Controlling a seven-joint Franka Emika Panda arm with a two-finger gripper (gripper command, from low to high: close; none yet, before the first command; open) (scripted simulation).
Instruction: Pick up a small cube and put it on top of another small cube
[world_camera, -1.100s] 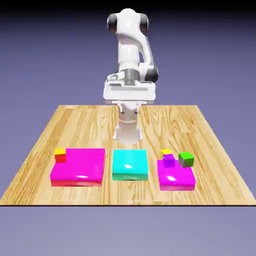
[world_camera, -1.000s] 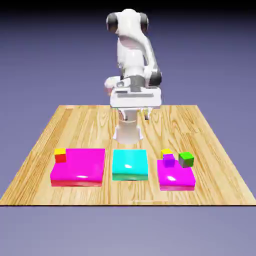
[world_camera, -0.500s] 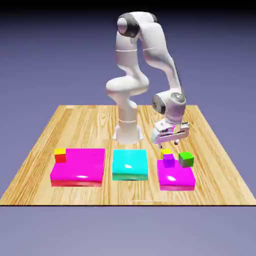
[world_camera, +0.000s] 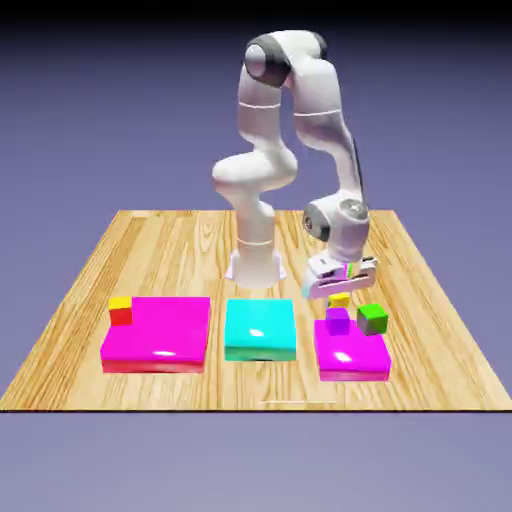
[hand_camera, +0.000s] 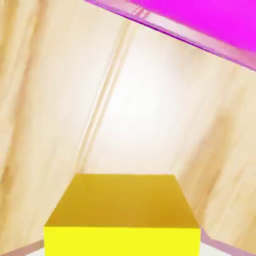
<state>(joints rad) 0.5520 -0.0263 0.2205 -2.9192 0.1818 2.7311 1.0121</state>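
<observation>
1. Where the exterior view shows the table (world_camera: 180, 250), gripper (world_camera: 341, 283) sits clamped on small cube (world_camera: 339, 299), behind right magenta block (world_camera: 352, 362); another small cube (world_camera: 121, 310) rests on left magenta block (world_camera: 160, 340).
2. Hand view: small cube (hand_camera: 122, 215) fills bottom, over wood.

gripper (world_camera: 341, 287) low over the table (world_camera: 160, 245), at the small yellow cube (world_camera: 339, 299), just beyond the far edge of the right magenta block (world_camera: 352, 355). purple cube (world_camera: 338, 320) and green cube (world_camera: 372, 318) on that block. cyan block (world_camera: 260, 328) centre. yellow-topped red cube (world_camera: 121, 309) on left magenta block (world_camera: 160, 335).
</observation>
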